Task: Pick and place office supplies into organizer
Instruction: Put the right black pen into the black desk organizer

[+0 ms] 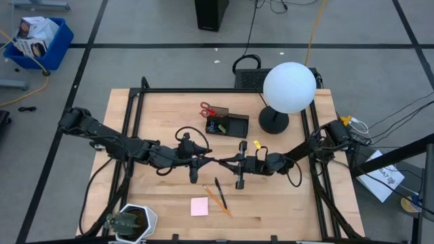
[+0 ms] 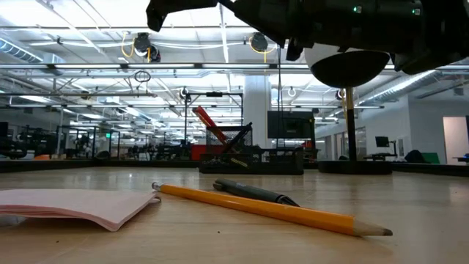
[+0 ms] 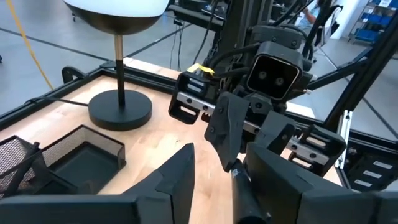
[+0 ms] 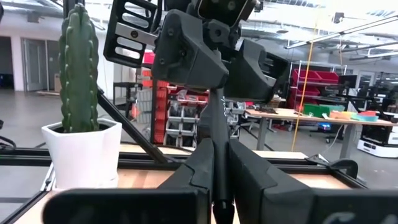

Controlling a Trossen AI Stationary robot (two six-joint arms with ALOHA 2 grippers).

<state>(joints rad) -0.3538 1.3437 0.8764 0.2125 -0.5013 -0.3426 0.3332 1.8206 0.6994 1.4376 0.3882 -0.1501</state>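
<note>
Meeting above the middle of the wooden table (image 1: 285, 203), the two dark arms face each other with a thin black pen (image 1: 226, 161) spanning the gap between them. The right gripper (image 4: 221, 180) has its smooth, wedge-shaped fingers pressed narrowly together on the pen's slim shaft, and the left gripper (image 3: 214, 180) has its fingers standing partly apart around the pen's other end; whether they press on it cannot be told. On the pale, fine-grained planks nearer the front edge lie a second black pen (image 1: 219, 190), a yellow-orange hexagonal pencil (image 2: 271, 209) with a sharpened tip, and a flat square pink sticky-note pad (image 1: 199, 207) just beside them. Farther back stands the organizer (image 1: 227, 125), a small rectangular tray of black wire mesh, with red-handled scissors (image 1: 207, 108) upright in its taller back section. A lamp (image 1: 288, 91) with a round matte black base and a smooth white globe stands near the tray. A ribbed green cactus (image 4: 78, 68) in a white angular pot occupies the front left corner. A black metal frame borders the table. Around it is a grey floor marked with dark lines, and beyond it a large hall with bright ceiling strip lights.
</note>
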